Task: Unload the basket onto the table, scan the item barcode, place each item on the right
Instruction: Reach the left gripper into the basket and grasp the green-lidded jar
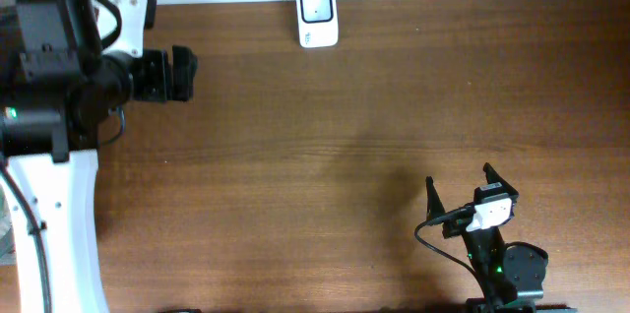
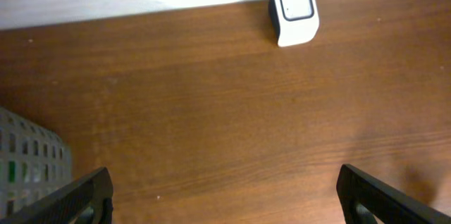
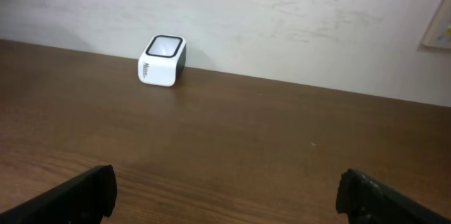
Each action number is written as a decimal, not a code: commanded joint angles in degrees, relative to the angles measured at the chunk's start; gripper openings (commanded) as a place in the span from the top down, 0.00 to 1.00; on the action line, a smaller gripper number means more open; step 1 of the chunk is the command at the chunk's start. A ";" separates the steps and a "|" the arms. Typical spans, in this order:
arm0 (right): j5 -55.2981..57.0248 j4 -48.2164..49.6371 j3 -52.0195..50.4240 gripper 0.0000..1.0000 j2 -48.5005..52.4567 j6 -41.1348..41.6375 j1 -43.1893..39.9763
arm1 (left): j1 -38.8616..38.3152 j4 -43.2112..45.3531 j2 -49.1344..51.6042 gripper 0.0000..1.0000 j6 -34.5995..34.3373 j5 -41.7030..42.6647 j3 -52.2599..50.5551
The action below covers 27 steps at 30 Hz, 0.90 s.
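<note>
One white scanner [image 1: 317, 16], one left end effector [image 1: 187, 74], one right end effector [image 1: 459, 177], both released and empty

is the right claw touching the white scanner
Apart. Overhead view shows the right claw near the front edge, the scanner at the far edge, with a stretch of table between them.

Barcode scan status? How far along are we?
Done: nothing visible yet. In hand: nothing; the left tool and right tool both stand open and empty, well apart from the scanner. Left: everything. Pick up the item, which no view clearly shows (a grey crate edges the left wrist view), then present its barcode to the scanner.
</note>
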 commanded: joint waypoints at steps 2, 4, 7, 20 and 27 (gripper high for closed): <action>0.13 -0.17 -0.46 0.02 -0.48 0.39 0.11 | 0.37 2.75 3.28 0.01 1.14 -4.94 3.65; 0.13 -0.17 -0.46 0.02 -0.48 0.39 0.11 | 1.92 7.56 4.11 0.01 -2.80 -5.79 3.69; 0.13 -0.17 -0.46 0.02 -0.48 0.39 0.11 | 8.39 15.50 4.57 0.01 -10.67 -6.82 4.04; 0.13 -0.17 -0.46 0.02 -0.48 0.39 0.11 | 38.21 9.77 8.48 0.02 -26.36 -13.35 6.14; 0.13 -0.17 -0.46 0.02 -0.48 0.39 0.11 | 39.10 4.31 17.18 0.01 -26.29 -13.60 6.14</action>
